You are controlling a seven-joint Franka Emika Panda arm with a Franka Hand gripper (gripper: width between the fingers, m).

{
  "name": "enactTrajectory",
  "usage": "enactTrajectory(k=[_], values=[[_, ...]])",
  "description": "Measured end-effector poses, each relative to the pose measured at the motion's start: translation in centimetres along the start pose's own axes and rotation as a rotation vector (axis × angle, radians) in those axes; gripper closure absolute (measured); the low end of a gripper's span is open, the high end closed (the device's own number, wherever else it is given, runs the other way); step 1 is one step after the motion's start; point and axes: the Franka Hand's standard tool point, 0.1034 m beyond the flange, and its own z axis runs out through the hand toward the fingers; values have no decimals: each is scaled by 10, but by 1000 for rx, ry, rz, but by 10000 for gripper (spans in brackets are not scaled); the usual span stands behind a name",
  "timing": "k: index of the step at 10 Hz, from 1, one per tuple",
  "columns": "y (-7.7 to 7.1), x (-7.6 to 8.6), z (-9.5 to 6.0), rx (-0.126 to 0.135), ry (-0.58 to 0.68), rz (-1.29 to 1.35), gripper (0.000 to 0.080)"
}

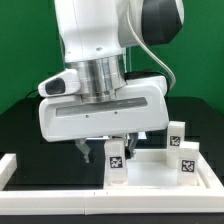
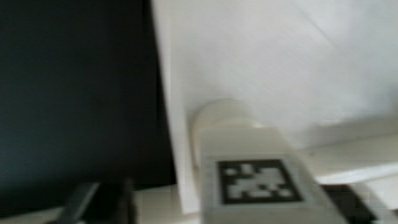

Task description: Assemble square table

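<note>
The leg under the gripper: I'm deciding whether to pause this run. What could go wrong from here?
The gripper hangs low around the leg on the tabletop; a sideways move could knock it loose. Whether the leg is seated or gripped cannot be told. Two more legs stand close by and could be bumped.

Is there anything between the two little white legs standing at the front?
Nothing: the exterior view shows only bare tabletop between the near leg and the other leg.

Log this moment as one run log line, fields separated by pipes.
gripper: low over tabletop, state unclear | leg: upright on tabletop between gripper fingers | two more legs upright at the exterior view's right
</note>
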Motion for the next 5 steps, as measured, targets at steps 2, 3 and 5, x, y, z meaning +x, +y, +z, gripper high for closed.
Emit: enactTrajectory(k=[2, 3, 5], values=[[-1, 0, 0, 1, 0, 151, 519], [-1, 0, 0, 1, -1, 252, 519], [-4, -1, 1, 2, -1, 420, 519]])
